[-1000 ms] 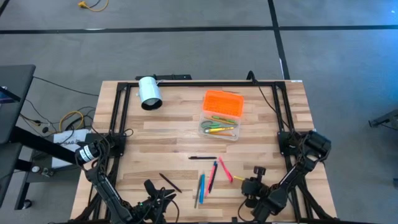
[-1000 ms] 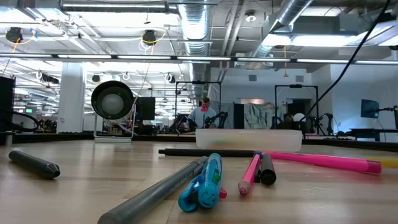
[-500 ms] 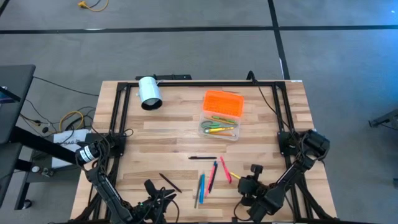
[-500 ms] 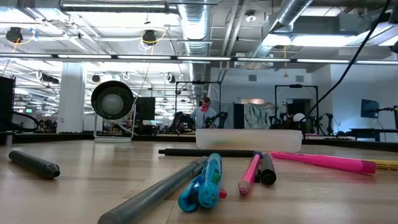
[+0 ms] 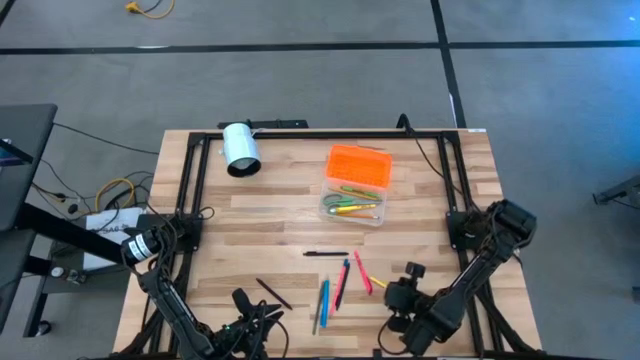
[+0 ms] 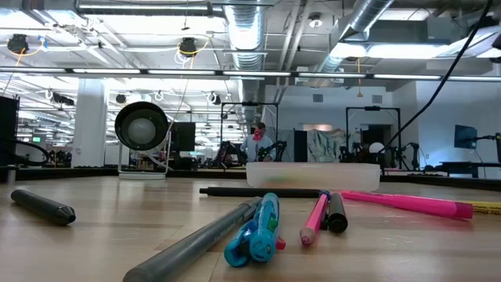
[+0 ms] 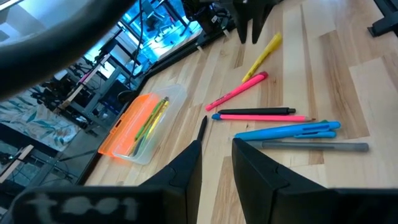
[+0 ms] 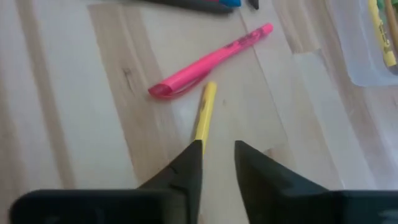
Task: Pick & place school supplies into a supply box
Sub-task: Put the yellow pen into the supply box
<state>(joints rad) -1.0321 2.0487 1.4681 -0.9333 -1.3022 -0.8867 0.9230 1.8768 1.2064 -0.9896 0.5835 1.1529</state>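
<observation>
Your thin yellow pencil (image 8: 204, 114) is lying flat on the pale wood-plank table (image 5: 260, 215), one end close to the slim pink highlighter (image 8: 210, 60), well short of the clear plastic supply box (image 5: 355, 196) with its bright orange lid swung open. The right gripper (image 8: 216, 157) hangs right over that pencil with its dark fingers slightly spread and nothing between them, probably lined up to pinch it. Your left gripper (image 7: 216, 163) waits near the blue pen (image 7: 286, 130), a narrow gap between its fingers, holding nothing.

Worktop (image 5: 260, 215): pale wood planks with visible grain, black frame along its edges. Box (image 5: 356, 185): clear body, bright orange lid. Cylinder (image 5: 240, 148): white. Loose supplies: pink marker (image 8: 208, 60), yellow pen (image 8: 204, 112), blue pen (image 7: 287, 130), grey pen (image 7: 314, 146), black pen (image 5: 326, 253). Arms and gripper (image 8: 217, 163) fingers: black. Floor (image 5: 300, 80): grey, crossed by dark lines.
</observation>
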